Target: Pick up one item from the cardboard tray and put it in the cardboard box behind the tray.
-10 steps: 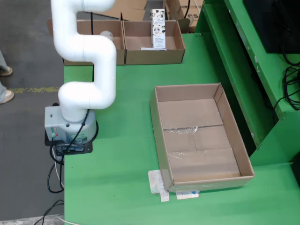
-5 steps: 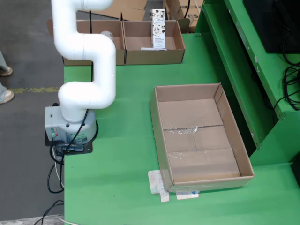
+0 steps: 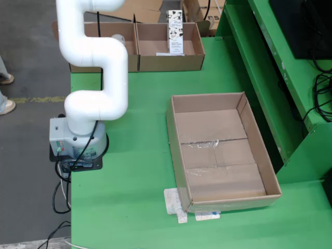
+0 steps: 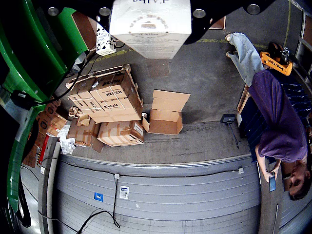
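Observation:
In the wrist view, my gripper (image 4: 150,9) is shut on a white carton (image 4: 150,34) with a round printed logo. The carton fills the top centre between the black jaw parts. In the fixed view the white arm (image 3: 93,57) rises out of the top of the picture, so the gripper and the held carton are out of sight there. The cardboard tray (image 3: 179,150) lies in the middle of the green table with nothing in it. Two cardboard boxes stand behind it. The right box (image 3: 171,61) holds an upright white carton with black print (image 3: 175,32).
The left box (image 3: 132,62) stands behind the arm with a pale object (image 3: 118,38) in it. A raised green ledge (image 3: 259,78) runs along the table's right side. White tape scraps (image 3: 176,203) lie at the tray's near corner. Stacked cartons (image 4: 109,97) and a person (image 4: 278,117) are on the floor beyond.

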Controlling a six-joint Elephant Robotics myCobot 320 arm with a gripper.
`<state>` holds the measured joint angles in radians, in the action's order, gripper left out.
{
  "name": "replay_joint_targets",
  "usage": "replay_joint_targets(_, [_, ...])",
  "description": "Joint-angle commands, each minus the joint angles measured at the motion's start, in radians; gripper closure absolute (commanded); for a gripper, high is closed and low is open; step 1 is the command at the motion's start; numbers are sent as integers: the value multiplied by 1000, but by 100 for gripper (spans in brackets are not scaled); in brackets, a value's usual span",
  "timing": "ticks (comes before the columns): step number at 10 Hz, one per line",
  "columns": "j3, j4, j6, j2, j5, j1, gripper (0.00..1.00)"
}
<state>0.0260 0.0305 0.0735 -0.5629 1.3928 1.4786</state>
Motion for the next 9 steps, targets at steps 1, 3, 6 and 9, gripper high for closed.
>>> replay_joint_targets(1, [-26,8,-1,46,-8,13,100])
replay_joint_targets(3, [-26,8,-1,46,-8,13,100])
replay_joint_targets(6, [-26,-4,3,51,9,3,100])
replay_joint_targets(9, [-26,-118,5,76,71,-10,100])
